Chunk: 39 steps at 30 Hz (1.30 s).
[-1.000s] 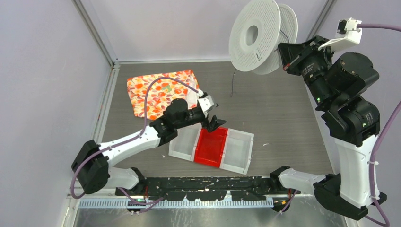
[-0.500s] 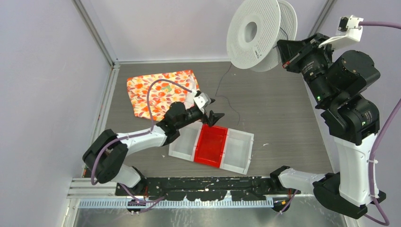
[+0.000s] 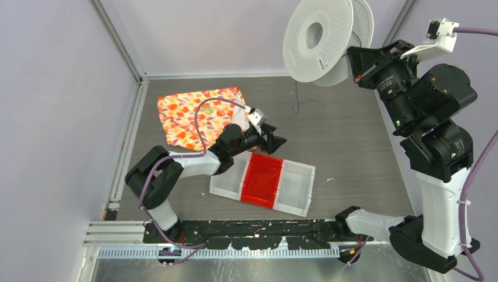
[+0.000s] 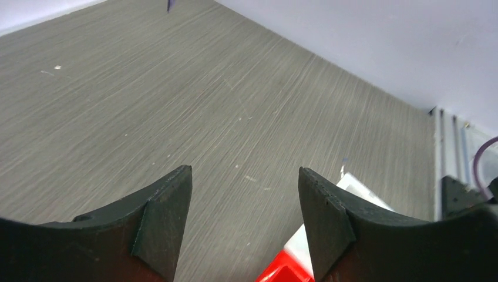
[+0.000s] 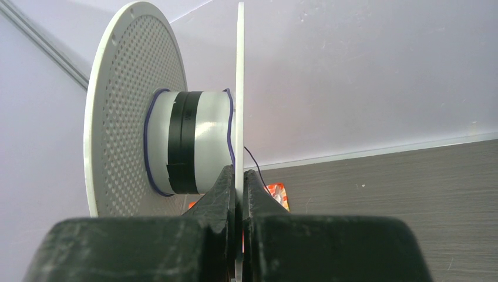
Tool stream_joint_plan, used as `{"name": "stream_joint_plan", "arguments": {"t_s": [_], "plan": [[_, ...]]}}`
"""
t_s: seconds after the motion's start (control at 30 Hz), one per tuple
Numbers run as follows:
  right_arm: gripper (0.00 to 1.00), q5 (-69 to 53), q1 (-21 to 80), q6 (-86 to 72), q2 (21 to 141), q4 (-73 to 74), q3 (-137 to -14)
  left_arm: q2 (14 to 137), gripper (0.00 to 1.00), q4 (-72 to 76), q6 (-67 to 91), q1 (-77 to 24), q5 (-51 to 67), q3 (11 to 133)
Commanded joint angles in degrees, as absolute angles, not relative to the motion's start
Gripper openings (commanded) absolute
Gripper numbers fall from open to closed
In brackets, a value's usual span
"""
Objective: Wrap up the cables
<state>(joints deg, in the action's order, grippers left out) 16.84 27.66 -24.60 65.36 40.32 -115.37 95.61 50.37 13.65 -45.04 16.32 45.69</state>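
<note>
Pinching the rim of the white spool (image 3: 320,41), right gripper (image 5: 239,176) pressed together, thin cable (image 3: 296,95) dangling from it above the table (image 3: 352,147), left gripper (image 4: 244,176) spread, well apart from the cable.

No readable text, labels, brands, numbers or signs in any view.

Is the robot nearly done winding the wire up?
Not yet. A few turns of cable already sit on the spool, which the right gripper pinches by its rim. The rest hangs loose above the table, and the left gripper is open, holding nothing.
</note>
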Motion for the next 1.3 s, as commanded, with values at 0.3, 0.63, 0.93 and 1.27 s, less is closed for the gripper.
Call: {"name": "stream_joint_plan", "arguments": {"t_s": [0.3, 0.63, 0.93, 1.27], "plan": [[0.01, 18.2, 27.8, -25.7, 64.7, 32.1, -116.0, 100.2, 0.74, 54.0, 27.8, -46.6, 12.5, 51.9], [0.01, 16.6, 27.7, -27.3, 65.0, 31.7, -116.0, 108.8, 0.74, 63.6, 32.1, -47.5, 9.3, 55.8], [0.01, 17.0, 27.7, -27.2, 64.6, 32.0, -116.2, 113.2, 0.73, 62.9, 36.6, -48.4, 5.4, 61.1], [0.01, 17.2, 27.7, -27.2, 64.8, 31.7, -115.8, 115.3, 0.73, 61.4, 41.0, -49.9, 4.6, 63.7]]}}
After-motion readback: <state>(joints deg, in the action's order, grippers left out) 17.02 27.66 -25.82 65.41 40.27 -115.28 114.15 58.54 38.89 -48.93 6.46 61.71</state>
